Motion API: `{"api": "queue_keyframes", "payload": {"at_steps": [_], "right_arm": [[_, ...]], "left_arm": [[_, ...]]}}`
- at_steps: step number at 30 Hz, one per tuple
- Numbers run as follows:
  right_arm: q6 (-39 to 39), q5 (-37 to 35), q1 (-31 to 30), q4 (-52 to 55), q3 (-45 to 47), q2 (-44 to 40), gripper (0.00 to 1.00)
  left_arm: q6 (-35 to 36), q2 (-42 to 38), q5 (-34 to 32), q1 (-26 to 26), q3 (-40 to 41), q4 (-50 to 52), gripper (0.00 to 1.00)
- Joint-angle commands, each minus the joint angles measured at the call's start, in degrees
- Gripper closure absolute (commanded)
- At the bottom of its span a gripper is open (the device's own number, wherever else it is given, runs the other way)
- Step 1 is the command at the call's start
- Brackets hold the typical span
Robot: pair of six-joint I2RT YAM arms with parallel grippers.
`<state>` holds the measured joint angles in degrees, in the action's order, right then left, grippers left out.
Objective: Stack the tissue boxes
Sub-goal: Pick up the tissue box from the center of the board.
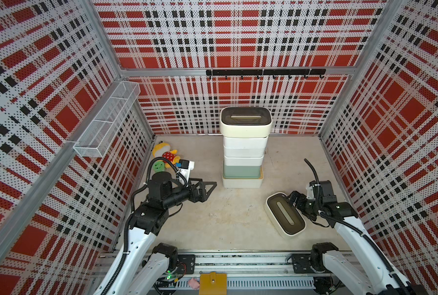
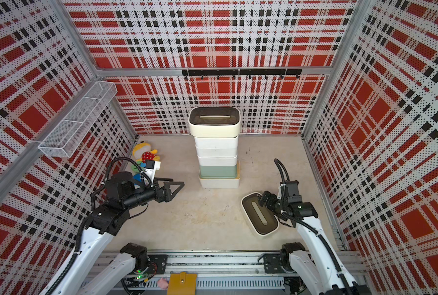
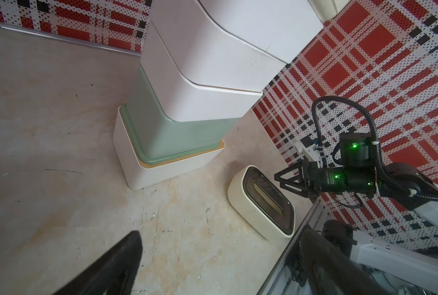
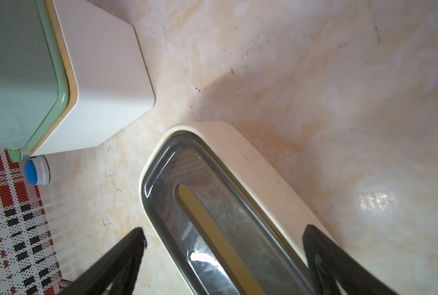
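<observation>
1. plaid walls enclosed a beige floor; a stack of six tissue boxes stood at its back middle.
2. one loose dark-lidded box lay right of it.
3. right gripper was open, astride that box's end.
4. left gripper was open, empty, left of the stack.

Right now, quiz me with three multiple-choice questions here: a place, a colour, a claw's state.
1. In the tall stack of boxes, what colour is the box second from the bottom? A. white B. mint green C. red
2. Where is the loose cream box with the dark slotted lid? A. atop the stack B. under it C. on the beige table at the right claw
3. The left claw is: A. open, empty B. shut on a box C. shut on nothing
B: green sides above the white base box. C: the claw's fingers straddle it. A: spread fingers, nothing between.
</observation>
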<state>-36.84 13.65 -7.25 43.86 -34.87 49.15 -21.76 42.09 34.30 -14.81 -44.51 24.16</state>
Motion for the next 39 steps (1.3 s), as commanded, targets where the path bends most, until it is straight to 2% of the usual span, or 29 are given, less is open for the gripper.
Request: {"api": "queue_keyframes", "payload": {"at_steps": [1,14,19,22,28,32,39], "right_arm": [[0.5,0.3,0.3,-3.5,1.5,0.0,0.0],[-0.8,7.9,-1.5,-6.3,4.6,0.4,0.0],[-3.4,4.3,-7.6,-5.7,3.9,-0.3,0.0],[-3.6,0.0,-10.5,-4.2,3.5,-0.4,0.01],[-3.3,-4.4,-13.8,-4.3,3.8,2.0,0.11],[-3.4,-9.0,-18.3,-4.2,2.7,4.2,0.13],[-2.6,-12.2,-20.6,-4.7,3.0,6.5,0.27]], "left_arm": [[-0.8,-0.1,0.8,0.1,0.5,-1.5,0.01],[-1.9,2.2,-0.5,-1.9,1.1,-3.9,0.01],[-2.4,3.2,-0.9,-2.1,1.1,-5.0,0.01],[-2.3,3.5,-1.2,-4.3,0.8,-5.0,0.01],[-2.2,3.6,-1.6,-4.7,0.8,-4.6,0.01],[-1.9,4.3,-1.8,-5.0,0.6,-3.8,0.01],[-1.9,4.6,-2.3,-6.2,0.2,-3.7,0.01]]}}
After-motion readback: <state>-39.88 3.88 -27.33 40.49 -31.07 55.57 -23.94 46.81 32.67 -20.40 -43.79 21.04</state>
